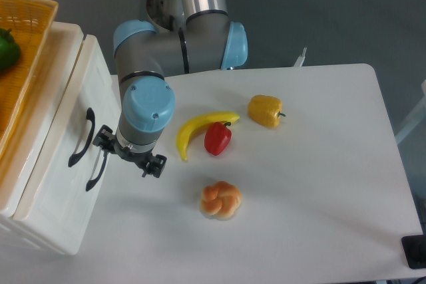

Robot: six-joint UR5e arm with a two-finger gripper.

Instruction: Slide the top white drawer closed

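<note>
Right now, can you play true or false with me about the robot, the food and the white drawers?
1. The banana touches the red pepper. True.
2. The yellow pepper sits inside the orange basket. False: it lies on the table.
3. The pincer is next to the white cabinet's black handles. True.
4. The bread roll is held by the pincer. False: it lies alone on the table.
5. Something green is in the basket. True.
</note>
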